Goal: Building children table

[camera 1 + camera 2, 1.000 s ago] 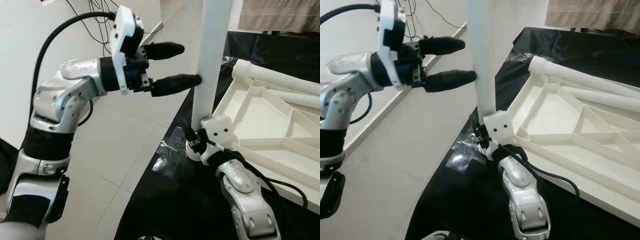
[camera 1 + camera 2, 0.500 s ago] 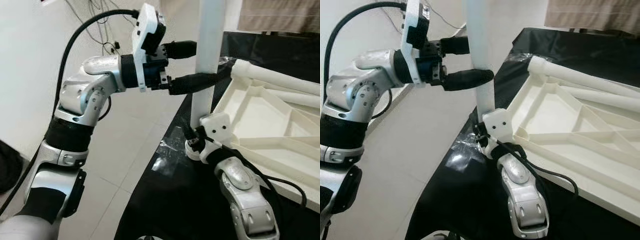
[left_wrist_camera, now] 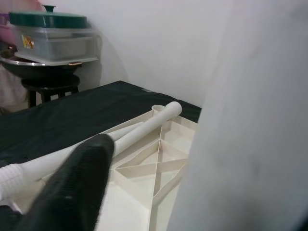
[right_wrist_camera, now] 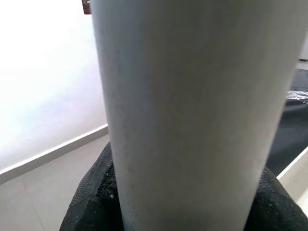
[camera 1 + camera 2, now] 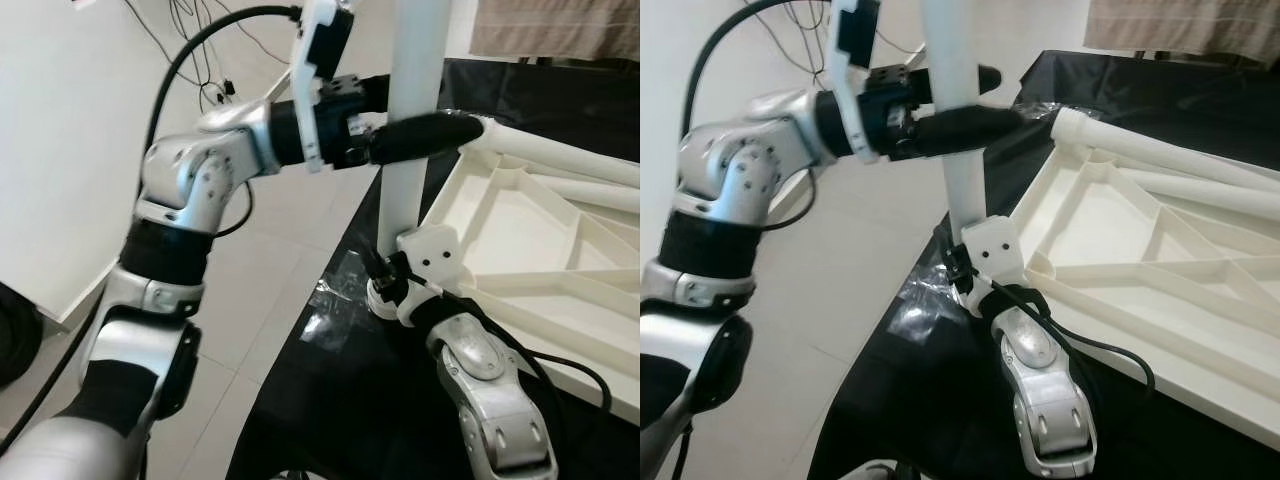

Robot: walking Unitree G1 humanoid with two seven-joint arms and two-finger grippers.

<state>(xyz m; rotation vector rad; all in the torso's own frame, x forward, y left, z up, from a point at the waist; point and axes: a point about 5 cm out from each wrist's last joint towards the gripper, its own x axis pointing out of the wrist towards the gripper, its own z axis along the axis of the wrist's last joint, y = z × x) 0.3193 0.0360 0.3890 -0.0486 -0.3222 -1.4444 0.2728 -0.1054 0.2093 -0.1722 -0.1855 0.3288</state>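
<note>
1. My right gripper (image 5: 385,290) is closed around the bottom of the upright white leg (image 5: 408,170), at the corner of the tabletop (image 5: 520,240).
2. My left gripper (image 5: 420,115) has one finger on each side of the leg, higher up; I cannot tell if it presses.
3. The upturned tabletop lies on black cloth (image 5: 340,400); another leg (image 5: 560,160) rests in it.

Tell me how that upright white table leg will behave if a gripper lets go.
The table leg looks stiff and probably light, like hollow plastic. Tall and narrow, it seems apt to tip unless seated in the tabletop. The right gripper clamps its base, the left gripper straddles it higher; its smooth surface may slip.
</note>
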